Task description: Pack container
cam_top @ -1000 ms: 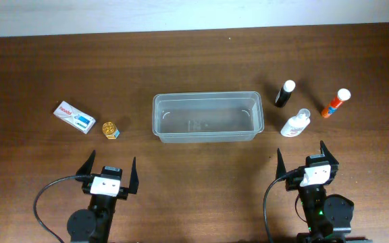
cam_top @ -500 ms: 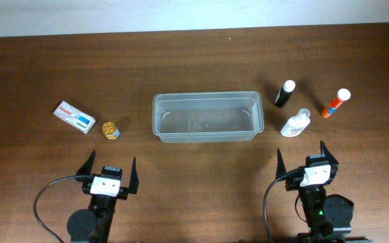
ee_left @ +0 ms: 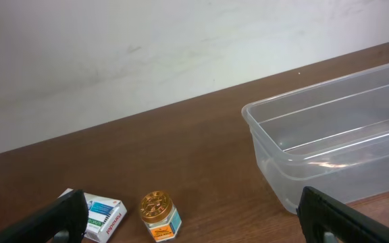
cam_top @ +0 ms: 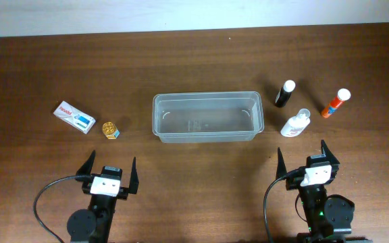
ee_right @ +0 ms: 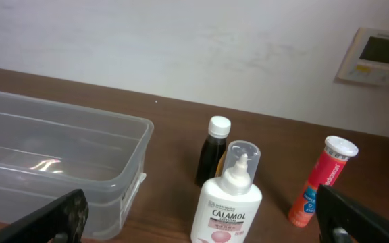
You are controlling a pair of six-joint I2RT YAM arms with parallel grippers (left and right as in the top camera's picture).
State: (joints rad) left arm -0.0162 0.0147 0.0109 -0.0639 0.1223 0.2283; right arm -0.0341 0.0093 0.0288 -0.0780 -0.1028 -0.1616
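Nothing packed; tub [cam_top: 208,96] empty mid-desk. My left claw [cam_top: 112,163] and right claw [cam_top: 301,154] gape, empty. Next, probably: right claw takes bottle [cam_top: 295,124].

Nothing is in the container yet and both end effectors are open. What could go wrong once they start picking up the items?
1. The Calamol bottle and the dark bottle stand upright and close together; the right end effector reaching for one may topple the other.
2. The orange tube is tall and narrow, so it could tip and roll.
3. The container looks light; a bump on its rim might slide it.
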